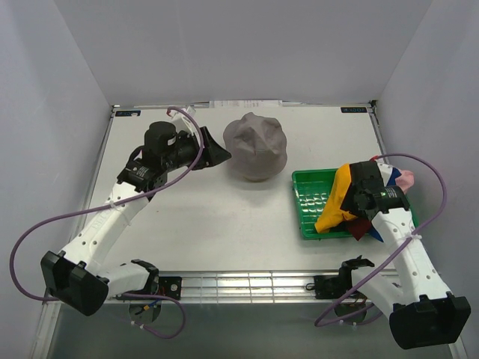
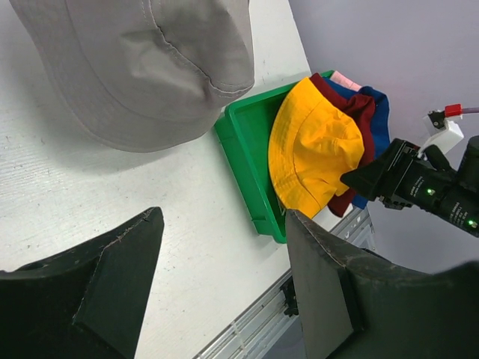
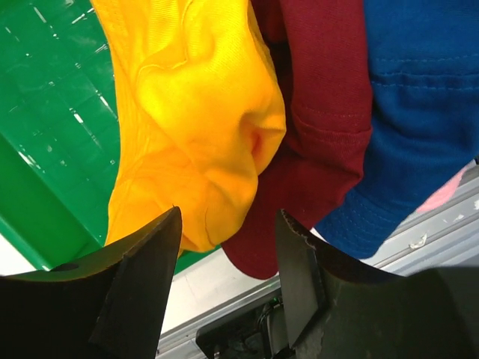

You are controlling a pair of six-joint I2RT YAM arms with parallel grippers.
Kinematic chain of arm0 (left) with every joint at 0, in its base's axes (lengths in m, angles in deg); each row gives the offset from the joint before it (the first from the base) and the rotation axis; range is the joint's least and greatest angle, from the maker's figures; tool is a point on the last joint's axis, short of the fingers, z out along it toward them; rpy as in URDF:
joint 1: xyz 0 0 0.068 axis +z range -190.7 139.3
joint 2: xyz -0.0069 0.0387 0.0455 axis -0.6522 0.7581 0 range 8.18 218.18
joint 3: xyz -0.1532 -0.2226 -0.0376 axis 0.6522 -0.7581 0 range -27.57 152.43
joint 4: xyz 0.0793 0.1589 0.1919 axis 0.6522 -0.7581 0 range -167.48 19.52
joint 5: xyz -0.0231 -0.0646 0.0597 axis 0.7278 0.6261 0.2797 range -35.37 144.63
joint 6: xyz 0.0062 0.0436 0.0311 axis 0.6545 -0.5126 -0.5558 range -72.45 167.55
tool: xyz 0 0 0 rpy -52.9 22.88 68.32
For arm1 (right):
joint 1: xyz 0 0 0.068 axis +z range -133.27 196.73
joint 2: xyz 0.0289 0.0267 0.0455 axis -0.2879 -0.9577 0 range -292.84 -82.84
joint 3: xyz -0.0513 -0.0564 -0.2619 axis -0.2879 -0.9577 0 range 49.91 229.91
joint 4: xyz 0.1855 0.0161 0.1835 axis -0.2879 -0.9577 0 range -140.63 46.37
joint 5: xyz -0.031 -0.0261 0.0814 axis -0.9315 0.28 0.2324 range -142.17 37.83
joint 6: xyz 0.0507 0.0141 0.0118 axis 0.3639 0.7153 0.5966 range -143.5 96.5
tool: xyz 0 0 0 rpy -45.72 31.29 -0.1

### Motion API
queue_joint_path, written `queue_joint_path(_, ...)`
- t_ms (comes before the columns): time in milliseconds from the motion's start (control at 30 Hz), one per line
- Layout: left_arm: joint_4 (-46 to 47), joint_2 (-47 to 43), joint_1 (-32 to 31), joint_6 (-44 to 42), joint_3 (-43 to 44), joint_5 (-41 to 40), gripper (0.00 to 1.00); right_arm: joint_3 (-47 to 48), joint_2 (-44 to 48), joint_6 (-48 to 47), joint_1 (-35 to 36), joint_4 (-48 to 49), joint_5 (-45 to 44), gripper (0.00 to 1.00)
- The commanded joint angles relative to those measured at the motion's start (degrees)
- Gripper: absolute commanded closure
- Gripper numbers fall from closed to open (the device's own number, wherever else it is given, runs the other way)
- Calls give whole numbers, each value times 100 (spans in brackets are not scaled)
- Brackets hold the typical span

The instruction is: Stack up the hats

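Left pincer stood with its fingers wide apart and only bare table between them, just short of the grey hat. That hat sat crown up at the far middle of the table. Its wrist view cut off the hat's far side, while the overhead view showed the whole of it.

The right pincer was harder to read. Its fingers were apart, and folds of the yellow hat and the dark red hat reached down between the tips. Whether they pinched the cloth could not be told.

From above, the right arm covered most of that heap. Only a yellow strip, a dark red corner, bits of the blue hat and a little of the pink hat showed. The right wrist view filled in more: the blue hat lay right of the red one, with pink peeping from under it.

The left wrist view showed most of the heap. It draped over the right rim of the green tray at the right near side, yellow on top. The heap's underside stayed hidden in every view.
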Motion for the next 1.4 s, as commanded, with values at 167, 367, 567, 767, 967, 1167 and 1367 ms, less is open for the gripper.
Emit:
queue_joint_path(167,-13,-327,-4,31,-168,5,24,-248,-196,-414,-347,864,419,53)
queue_joint_path(367,-39,-337,-4,40,-265,-48,27,207,-231,-765,-374,1032,796,92)
queue_joint_path(567,-39,-214,-4,74,-195,-56,37,2253,-450,-1433,-365,953,1955,92)
queue_joint_path(767,162,-126,-4,329,-124,-258,38,3837,-1162,-1285,-365,1180,3344,92)
queue_joint_path(967,321,-47,-4,567,69,-443,38,4864,-1934,-977,-356,1875,4697,92)
queue_joint_path(1167,409,120,-4,672,253,-452,35,5972,-2752,-758,-268,2376,5604,92)
queue_joint_path(1367,575,375,-4,786,499,-443,20,6554,-3280,-494,-119,2895,6237,92)
